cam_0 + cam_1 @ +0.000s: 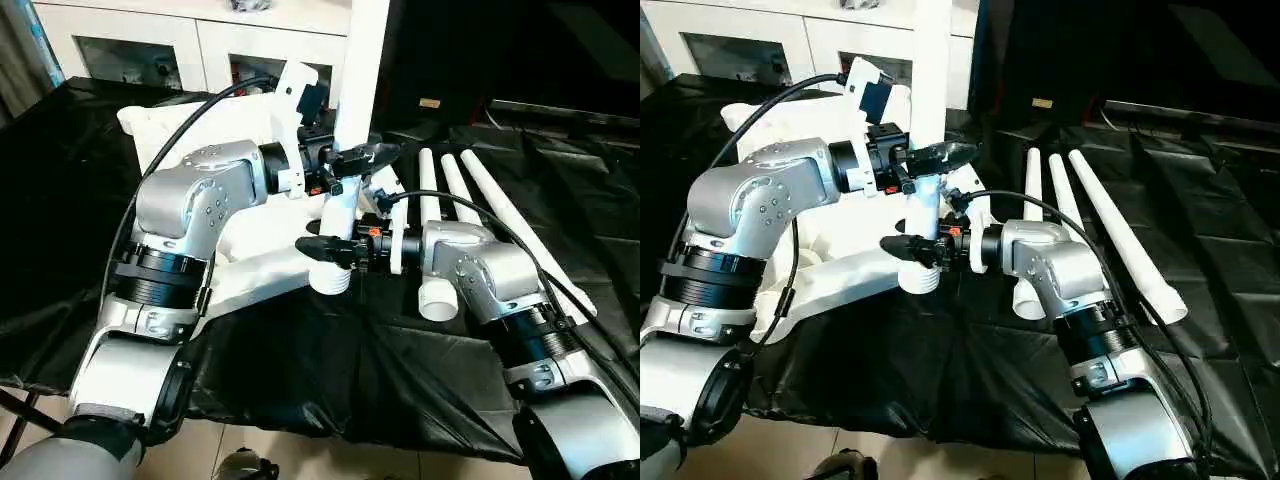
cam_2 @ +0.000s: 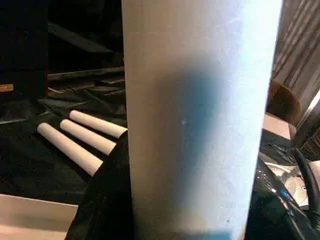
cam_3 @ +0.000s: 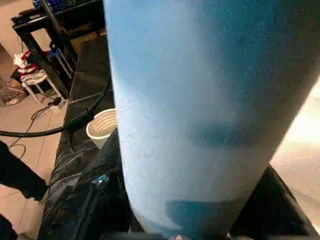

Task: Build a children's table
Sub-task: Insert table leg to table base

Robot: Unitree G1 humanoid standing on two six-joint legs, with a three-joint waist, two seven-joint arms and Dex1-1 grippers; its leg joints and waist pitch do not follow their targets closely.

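The robot holds one white table leg point(image 1: 357, 90) upright with both grippers, over the near corner of the white tabletop point(image 1: 262, 268), which lies upside down on the black cloth point(image 1: 330, 370). The left gripper point(image 1: 360, 156) is clamped on the leg higher up, and the right gripper point(image 1: 330, 250) is clamped on it lower down, just above the ribbed threaded end point(image 1: 330, 280). In both wrist views the leg stands very close between the black fingers. The threaded end seems to sit at the rounded corner socket, but the leg and the tabletop are both white, so one cannot tell if it is already inside.

The step in hand is probably to seat the leg in the socket. To do it well, the robot should keep the leg straight above the socket and not tilted, because a tilted thread can catch wrongly. The two grippers should work in turn: one holds the leg steady while the other loosens, takes a new hold and turns. Pressing down gently helps the thread to bite.

Three more legs point(image 1: 470, 200) lie side by side on the cloth, to the robot's right of the tabletop; their open hollow ends point(image 1: 437, 299) point toward the robot. Behind the table stands a white cabinet point(image 1: 190, 45) with glass doors; what is inside it cannot be made out.
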